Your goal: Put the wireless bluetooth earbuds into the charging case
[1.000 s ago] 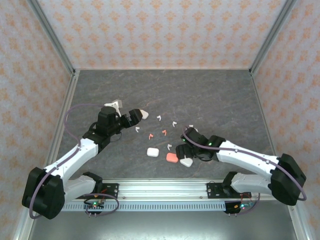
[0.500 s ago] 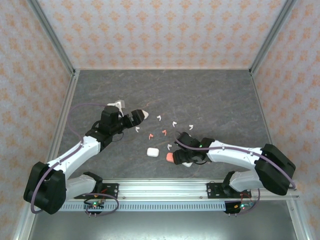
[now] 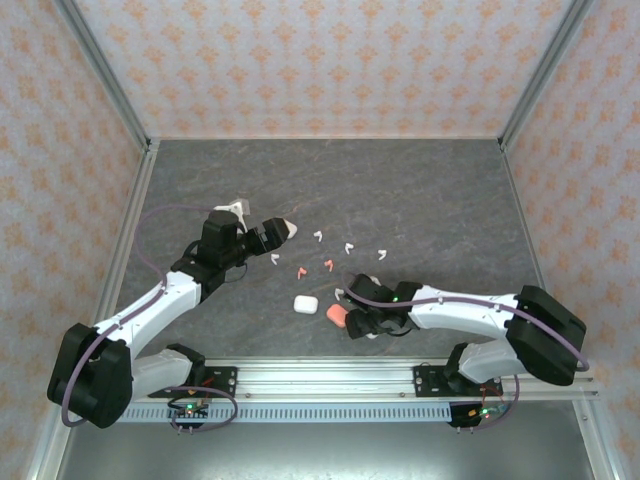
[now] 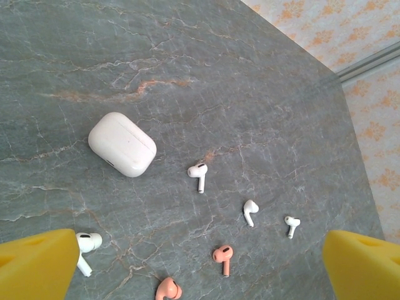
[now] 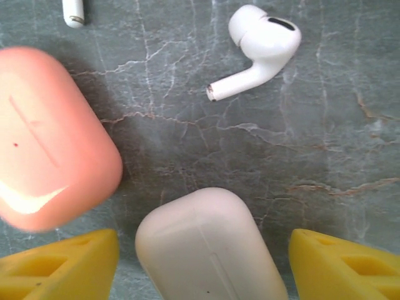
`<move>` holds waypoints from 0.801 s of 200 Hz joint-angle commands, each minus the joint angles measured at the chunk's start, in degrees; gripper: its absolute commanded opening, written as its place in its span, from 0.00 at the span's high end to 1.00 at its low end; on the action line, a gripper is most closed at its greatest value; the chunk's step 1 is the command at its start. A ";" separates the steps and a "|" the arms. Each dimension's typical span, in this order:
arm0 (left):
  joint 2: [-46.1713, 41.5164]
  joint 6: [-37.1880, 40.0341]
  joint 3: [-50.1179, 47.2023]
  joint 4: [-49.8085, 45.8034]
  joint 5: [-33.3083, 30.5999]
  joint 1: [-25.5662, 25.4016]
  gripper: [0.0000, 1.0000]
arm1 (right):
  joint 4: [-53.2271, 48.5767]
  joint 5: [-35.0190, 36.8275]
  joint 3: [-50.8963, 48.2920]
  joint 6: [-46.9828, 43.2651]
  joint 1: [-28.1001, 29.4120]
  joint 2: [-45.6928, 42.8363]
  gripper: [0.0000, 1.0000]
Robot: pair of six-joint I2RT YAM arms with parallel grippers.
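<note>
Your right gripper [image 5: 203, 265] is spread around the white case [image 5: 206, 244]; close squarely, clear of the pink case [image 5: 50, 137] just left. Your left gripper [image 4: 200, 269] hangs spread, empty.

We take the central case [image 3: 305, 302] as our mark. Just right of it and a little nearer lies a second case [image 3: 337, 316]. Further right again, a third case [image 5: 207, 234] sits between the fingers of the right gripper [image 5: 204, 256]. Behind the central case and slightly left lies a fourth case [image 3: 287, 229]. The earbuds [image 3: 328, 265] are scattered behind it, trailing off to the right.
</note>
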 commanded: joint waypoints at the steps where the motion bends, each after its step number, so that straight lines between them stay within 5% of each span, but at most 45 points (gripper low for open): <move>1: 0.25 0.47 2.09 -0.78 -1.55 -0.36 0.00 | -3.00 4.03 0.54 0.75 0.25 -2.52 0.27; 107: 0.00 0.73 2.08 -1.55 -1.98 -0.36 0.00 | -1.22 1.16 -0.55 0.54 0.60 1.60 0.31; 160: -0.44 1.34 2.28 -2.69 -2.26 -0.33 0.00 | -3.46 3.55 2.39 1.23 6.23 7.31 0.36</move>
